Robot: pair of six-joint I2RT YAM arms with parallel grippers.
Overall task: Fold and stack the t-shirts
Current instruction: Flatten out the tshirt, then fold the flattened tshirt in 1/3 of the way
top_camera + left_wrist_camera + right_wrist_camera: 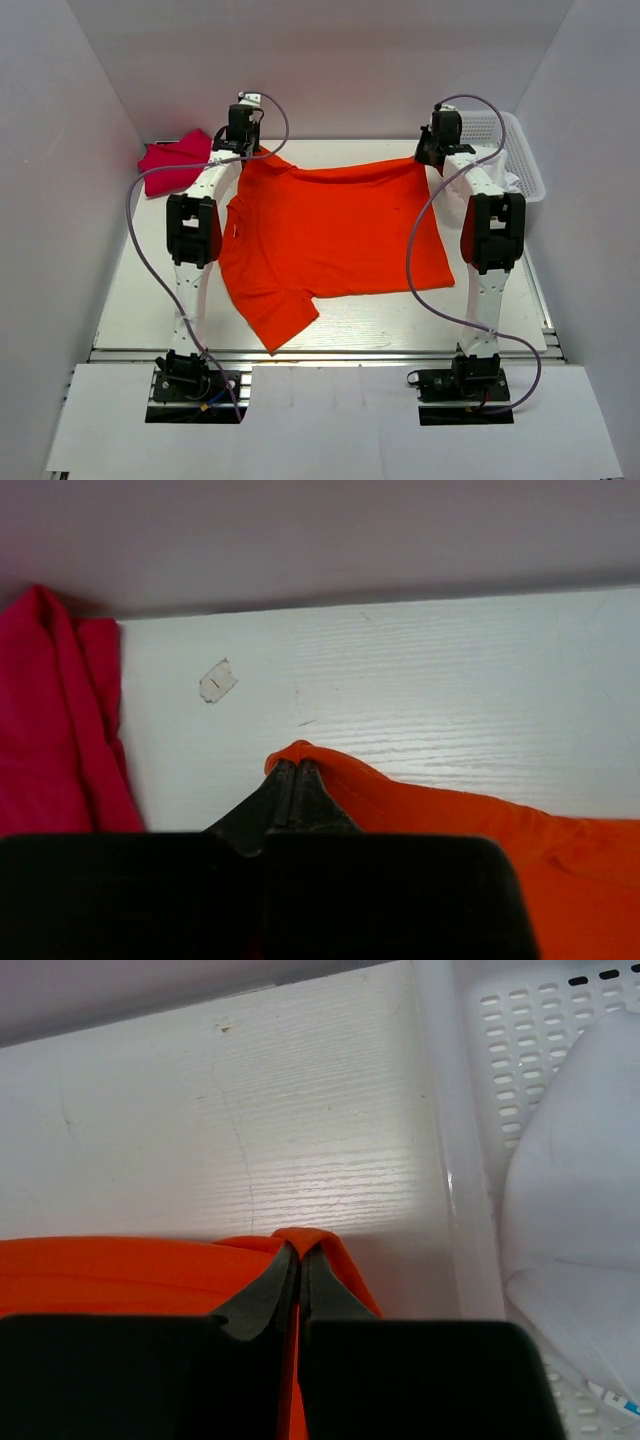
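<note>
- My left pincer (pixel 293 770) is closed tight on a fold of the orange t-shirt (pixel 330 240), and a small peak of fabric sticks out past the fingertips.
- My right pincer (pixel 298 1255) is clamped the same way on another fold of that shirt, with the cloth wrapped over both tips.
- In the top view the two pinched points mark the ends of the shirt's far side edge, which runs between them a little short of the desk's (pixel 380 320) far edge.
- The rest of the orange t-shirt lies spread over the middle of the desk, one sleeve pointing toward the near edge.
- The gripped edge is raised off the surface.
- The crimson-pink t-shirt (pixel 175 160) sits bunched in the far left corner, against the wall, with a strip of bare desk between it and the orange one.
- A small pale scrap (pixel 217 680) lies flat on the desk beyond my left pincer.
- A white perforated basket (pixel 525 165) stands at the far right corner, just beside my right pincer, with a white cloth (pixel 570 1190) inside.
</note>
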